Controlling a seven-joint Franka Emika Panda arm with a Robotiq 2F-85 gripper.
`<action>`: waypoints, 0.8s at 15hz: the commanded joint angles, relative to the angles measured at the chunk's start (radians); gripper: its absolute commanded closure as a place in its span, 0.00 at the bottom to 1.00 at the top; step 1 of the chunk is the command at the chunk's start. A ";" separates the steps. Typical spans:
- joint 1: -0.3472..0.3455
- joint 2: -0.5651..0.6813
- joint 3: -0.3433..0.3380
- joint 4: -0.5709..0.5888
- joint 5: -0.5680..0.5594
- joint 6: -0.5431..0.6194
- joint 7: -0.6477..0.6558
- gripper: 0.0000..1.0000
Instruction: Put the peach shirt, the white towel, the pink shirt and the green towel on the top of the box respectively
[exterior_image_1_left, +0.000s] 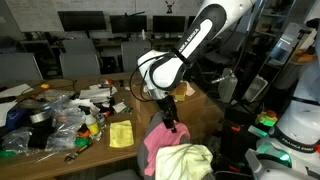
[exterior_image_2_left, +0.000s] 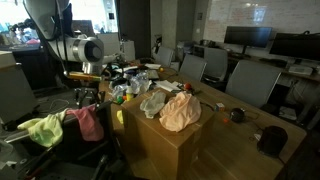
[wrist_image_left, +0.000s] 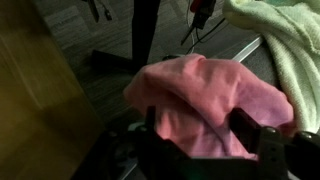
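Observation:
The pink shirt (wrist_image_left: 200, 95) lies bunched on a chair next to the green towel (wrist_image_left: 285, 45). Both show in both exterior views: pink shirt (exterior_image_1_left: 160, 140) (exterior_image_2_left: 91, 123), green towel (exterior_image_1_left: 188, 160) (exterior_image_2_left: 40, 128). My gripper (wrist_image_left: 200, 132) is open, its fingers straddling the top fold of the pink shirt; it also shows in both exterior views (exterior_image_1_left: 171, 123) (exterior_image_2_left: 87, 100). The peach shirt (exterior_image_2_left: 181, 111) and the white towel (exterior_image_2_left: 154, 101) lie on top of the cardboard box (exterior_image_2_left: 160, 150) (exterior_image_1_left: 205, 112), which stands to one side of the gripper.
A wooden table (exterior_image_1_left: 100, 150) holds a yellow cloth (exterior_image_1_left: 121, 133) and cluttered bags and small objects (exterior_image_1_left: 55, 115). Office chairs (exterior_image_2_left: 250, 80) and monitors stand around. In the wrist view a dark chair leg (wrist_image_left: 145, 35) stands on the floor below.

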 joint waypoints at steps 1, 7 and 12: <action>0.021 0.014 -0.005 0.031 -0.036 -0.035 0.040 0.53; 0.028 0.016 -0.005 0.042 -0.080 -0.067 0.072 0.96; 0.042 -0.011 -0.003 0.029 -0.111 -0.055 0.096 0.95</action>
